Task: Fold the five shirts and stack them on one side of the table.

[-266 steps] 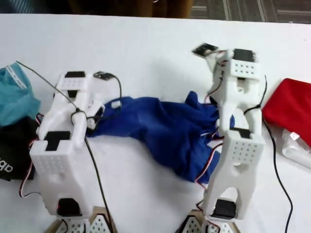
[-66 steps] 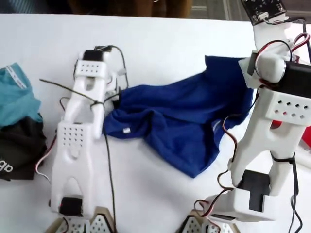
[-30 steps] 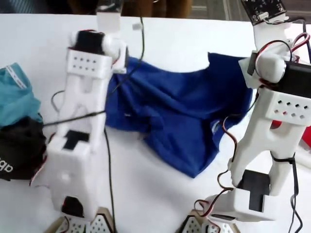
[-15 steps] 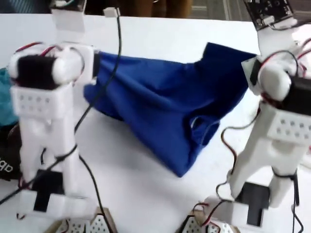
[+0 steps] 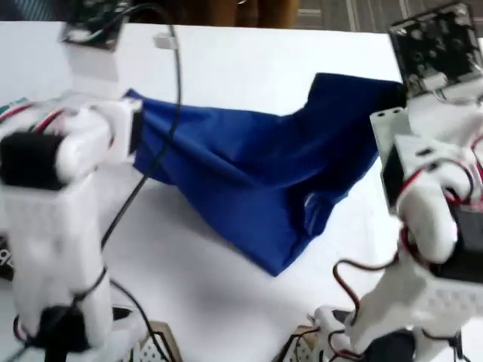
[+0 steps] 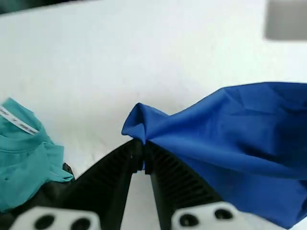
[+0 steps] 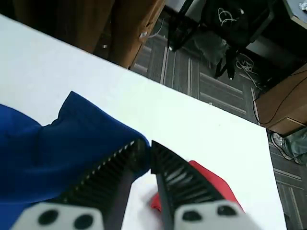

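You had the left gripper (image 6: 143, 143) pinched shut on one bunched corner of the blue shirt (image 5: 256, 173) — jaws tight together, a knot of fabric poking out past the tips. Your right gripper (image 7: 147, 146) was clamped on the opposite corner, jaws almost meeting with cloth between them. The shirt hung stretched between the two arms over the white table (image 5: 226, 53), its lower fold drooping to a point toward the arm bases; couldn't tell if that point touched the table. A teal shirt (image 6: 24, 143) lay crumpled on the left arm's side. A red shirt (image 7: 211, 184) lay on the table past the right gripper.
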{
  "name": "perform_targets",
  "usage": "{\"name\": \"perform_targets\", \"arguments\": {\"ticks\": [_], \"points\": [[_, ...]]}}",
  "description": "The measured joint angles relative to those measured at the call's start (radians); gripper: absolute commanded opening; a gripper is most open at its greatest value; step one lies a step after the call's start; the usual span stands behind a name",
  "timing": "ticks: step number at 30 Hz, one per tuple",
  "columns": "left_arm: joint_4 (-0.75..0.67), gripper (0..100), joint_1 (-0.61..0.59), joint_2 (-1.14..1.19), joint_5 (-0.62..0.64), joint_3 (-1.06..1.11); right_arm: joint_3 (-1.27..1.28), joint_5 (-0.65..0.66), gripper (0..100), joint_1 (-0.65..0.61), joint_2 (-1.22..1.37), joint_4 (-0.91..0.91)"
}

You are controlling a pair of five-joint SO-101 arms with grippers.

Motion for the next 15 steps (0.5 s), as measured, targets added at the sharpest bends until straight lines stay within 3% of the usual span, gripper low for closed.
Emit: {"name": "perform_targets", "arguments": {"ticks": [15], "points": [[0.0, 3, 0.0, -0.528, -0.003, -0.005, -0.003, -0.057, 1.9, 0.0, -0.304, 0.0]]}}
